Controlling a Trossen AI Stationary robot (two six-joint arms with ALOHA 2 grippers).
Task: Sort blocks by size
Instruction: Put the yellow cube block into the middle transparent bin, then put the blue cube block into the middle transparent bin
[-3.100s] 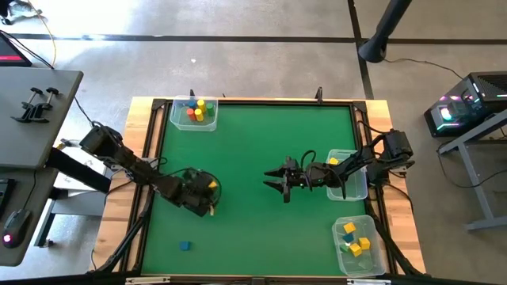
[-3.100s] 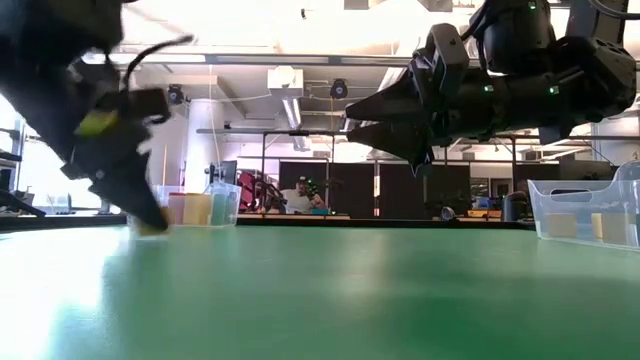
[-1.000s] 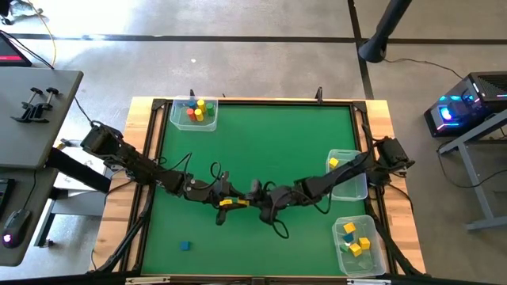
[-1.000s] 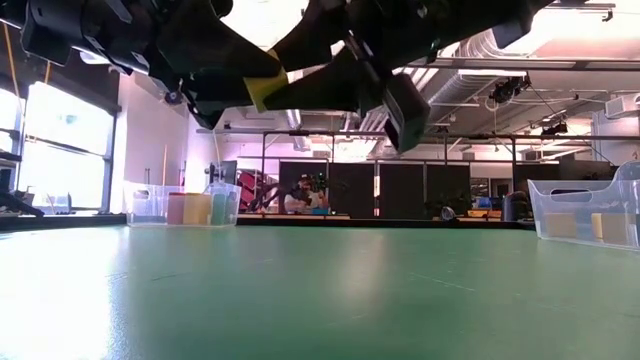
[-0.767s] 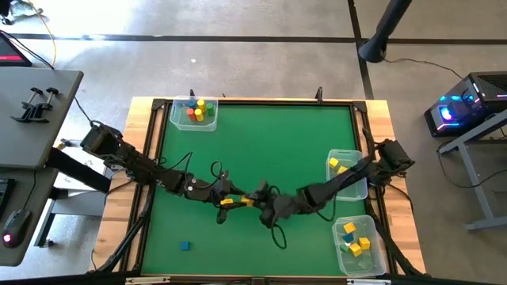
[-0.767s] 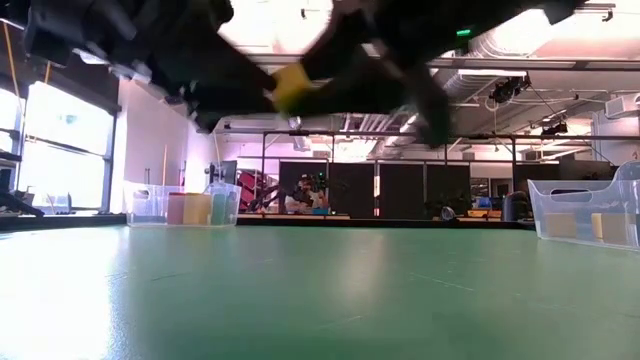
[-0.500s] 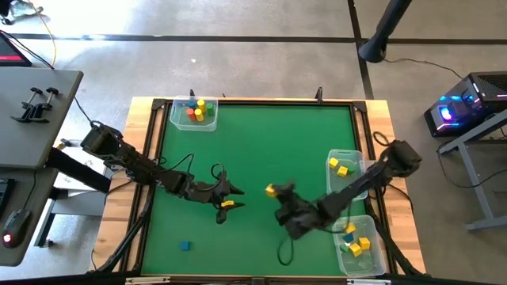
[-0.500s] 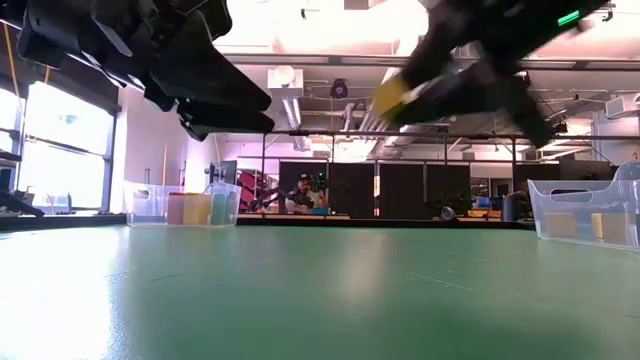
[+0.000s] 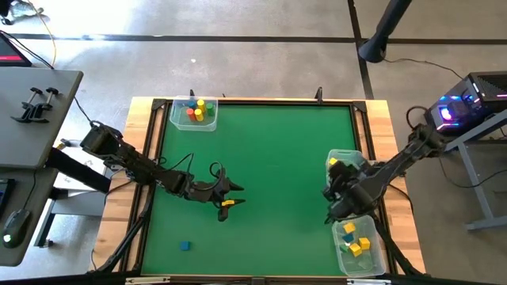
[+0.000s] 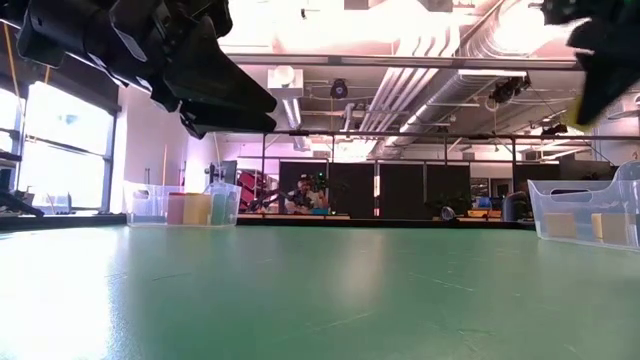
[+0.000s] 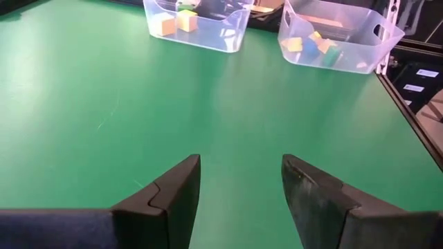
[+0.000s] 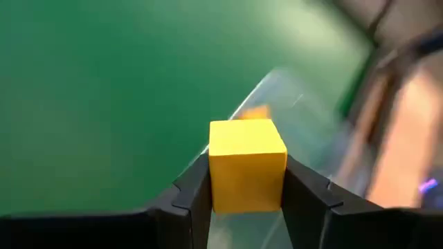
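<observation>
My right gripper (image 9: pixel 331 192) is shut on a yellow cube (image 12: pixel 247 164) and hangs above the table's right side, by the middle clear tub (image 9: pixel 354 176), which holds a yellow block (image 9: pixel 333 163). My left gripper (image 9: pixel 236 195) is open and empty above the mat left of centre; its fingers stand apart in the left wrist view (image 11: pixel 241 180). A blue block (image 9: pixel 184 246) lies on the mat near the front left. The far-left tub (image 9: pixel 194 113) and the near-right tub (image 9: pixel 358 241) hold several coloured blocks. My right gripper pinches the yellow cube by two opposite side faces (image 12: pixel 214 169) between its two fingers. The cube is lifted clear of the table, its top face level, with the tub's rim beyond it.
Three clear tubs stand at the mat's edges: one at the far left, two along the right edge. A raised black frame (image 9: pixel 146 150) runs around the green mat (image 9: pixel 269 150). The mat's middle is bare.
The yellow cube has passed from my left gripper to my right one above the mat's middle. My left gripper has let go and stayed in place. My right gripper has swung quickly toward the table's right edge with the cube, up to the tubs.
</observation>
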